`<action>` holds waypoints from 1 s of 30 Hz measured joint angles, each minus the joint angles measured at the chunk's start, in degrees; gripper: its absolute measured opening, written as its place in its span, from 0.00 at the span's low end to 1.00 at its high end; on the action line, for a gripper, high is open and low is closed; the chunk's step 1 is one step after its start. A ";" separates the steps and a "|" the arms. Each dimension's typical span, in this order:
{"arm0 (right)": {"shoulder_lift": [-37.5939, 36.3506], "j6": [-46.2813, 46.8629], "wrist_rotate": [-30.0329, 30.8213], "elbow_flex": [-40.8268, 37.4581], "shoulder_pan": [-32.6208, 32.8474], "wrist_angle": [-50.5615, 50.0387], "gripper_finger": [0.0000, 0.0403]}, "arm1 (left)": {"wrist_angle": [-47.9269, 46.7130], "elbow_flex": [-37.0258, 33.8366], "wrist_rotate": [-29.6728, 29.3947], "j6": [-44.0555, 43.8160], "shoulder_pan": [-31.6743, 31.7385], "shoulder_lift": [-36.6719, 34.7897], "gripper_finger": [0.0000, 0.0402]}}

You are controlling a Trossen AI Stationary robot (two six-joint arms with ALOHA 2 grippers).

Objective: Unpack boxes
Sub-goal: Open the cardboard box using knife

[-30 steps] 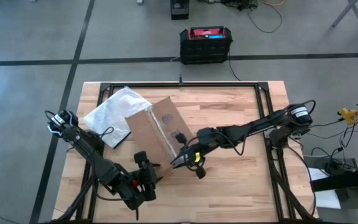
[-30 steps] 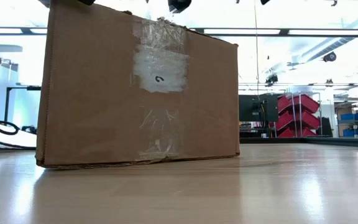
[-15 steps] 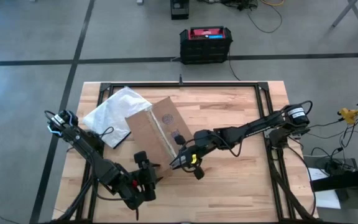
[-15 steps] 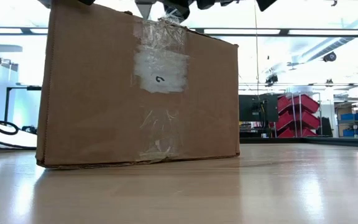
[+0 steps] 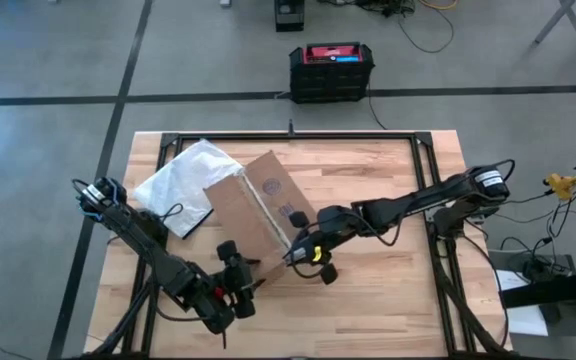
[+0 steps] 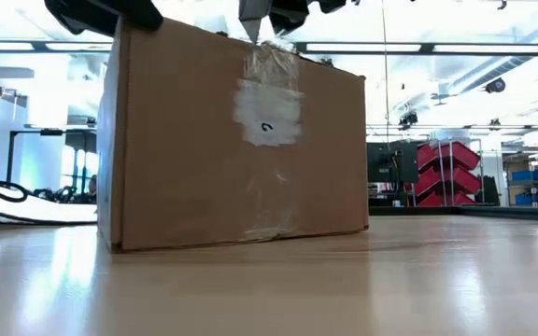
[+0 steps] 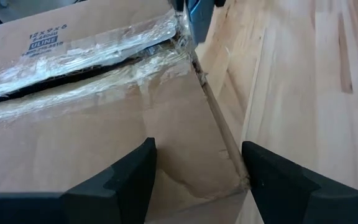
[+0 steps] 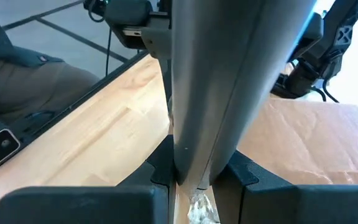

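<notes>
Your right pincer [image 5: 293, 254] grips a grey blade [image 8: 213, 93] at the taped seam of the box [image 5: 258, 212], mid-bench [image 5: 388, 300]. Cut shallow along it; left pincer [image 7: 197, 168], wide, steadies the near end.

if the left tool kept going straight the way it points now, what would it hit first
Probably the box. The left tool is open, its fingers straddling the near corner of the box's taped top, so the cardboard lies straight ahead. How much gap remains is hard to judge.
</notes>
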 joint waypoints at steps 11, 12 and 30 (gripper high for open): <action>-3.98 -1.46 2.32 -0.39 -0.35 -8.92 0.12 | -0.90 -0.26 0.24 -0.41 -0.11 0.11 0.55; -4.47 -1.46 2.39 -0.37 -0.35 -8.22 0.12 | -0.93 -0.26 0.24 -0.41 -0.15 0.08 0.55; 1.65 1.25 -2.68 -0.26 0.21 10.85 0.12 | -7.28 8.66 0.27 12.98 -0.17 -7.25 0.55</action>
